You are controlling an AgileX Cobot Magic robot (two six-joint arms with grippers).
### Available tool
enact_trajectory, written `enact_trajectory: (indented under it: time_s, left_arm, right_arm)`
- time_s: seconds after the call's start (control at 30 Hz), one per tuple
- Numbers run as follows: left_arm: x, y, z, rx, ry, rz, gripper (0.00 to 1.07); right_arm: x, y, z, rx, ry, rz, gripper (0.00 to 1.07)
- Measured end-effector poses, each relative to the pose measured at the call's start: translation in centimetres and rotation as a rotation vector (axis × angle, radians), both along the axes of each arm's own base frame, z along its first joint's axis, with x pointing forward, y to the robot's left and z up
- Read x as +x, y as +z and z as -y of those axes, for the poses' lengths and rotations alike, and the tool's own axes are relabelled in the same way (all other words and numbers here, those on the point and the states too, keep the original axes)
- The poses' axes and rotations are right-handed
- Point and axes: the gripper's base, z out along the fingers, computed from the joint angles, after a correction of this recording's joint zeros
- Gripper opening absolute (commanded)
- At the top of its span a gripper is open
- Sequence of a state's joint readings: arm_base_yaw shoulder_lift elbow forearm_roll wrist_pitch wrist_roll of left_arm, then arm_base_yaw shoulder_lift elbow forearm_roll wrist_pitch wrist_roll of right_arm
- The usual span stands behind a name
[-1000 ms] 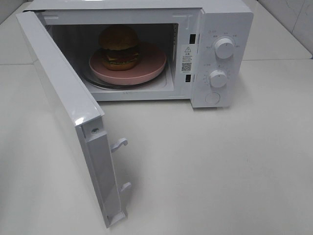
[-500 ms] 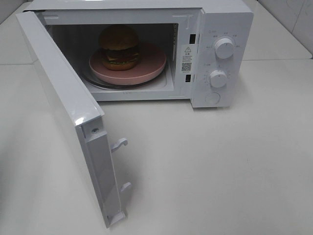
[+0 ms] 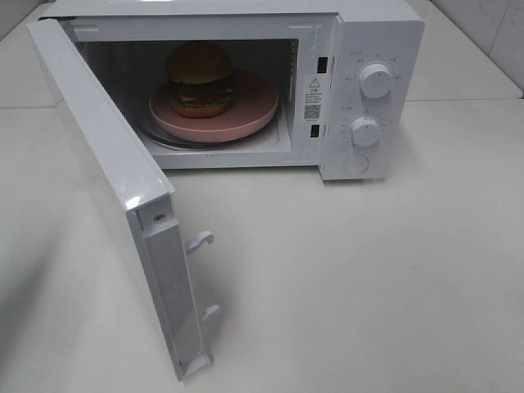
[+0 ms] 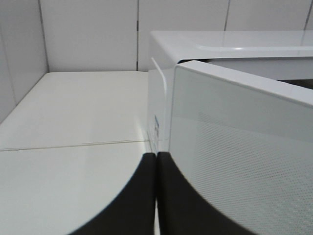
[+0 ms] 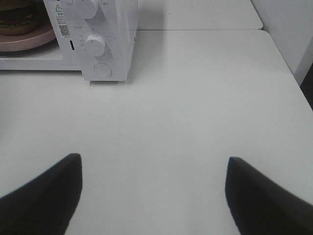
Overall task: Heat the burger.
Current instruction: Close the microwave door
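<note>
Inside the microwave (image 3: 377,33) cavity, I see the burger (image 3: 200,78) sitting upright on the pink plate (image 3: 254,110), toward the plate's back left. The microwave's door (image 3: 106,164) stands wide open to the left over the desk (image 3: 368,278). My left tool (image 4: 156,157) has its fingers pressed together with nothing between them, off to the left of the door, clear of its outer face. My right tool (image 5: 152,157) hangs above the desk, fingers spread wide, out in front of the control knobs (image 3: 376,80).

Golden-brown burger (image 3: 200,78), pink plate (image 3: 255,106), white microwave (image 3: 401,41) with dot-meshed door (image 4: 244,161).
</note>
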State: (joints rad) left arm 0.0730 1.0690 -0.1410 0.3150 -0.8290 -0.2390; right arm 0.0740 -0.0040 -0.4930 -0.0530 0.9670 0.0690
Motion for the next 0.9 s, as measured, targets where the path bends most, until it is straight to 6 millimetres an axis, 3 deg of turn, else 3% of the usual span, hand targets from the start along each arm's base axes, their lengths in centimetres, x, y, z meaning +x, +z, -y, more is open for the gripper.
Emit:
enact_trajectory:
  time_s: [0.63,0.9]
  left_arm:
    - [7.5,-2.2,1.9,0.019,-0.294,-0.062,0.0]
    - [9.1,-3.3,2.0,0.001,-0.322,-0.076,0.0]
  right_arm:
    - [0.0,0.0,0.0,0.0,0.0,0.0,0.72]
    - [0.0,0.0,0.0,0.0,0.0,0.0,0.71]
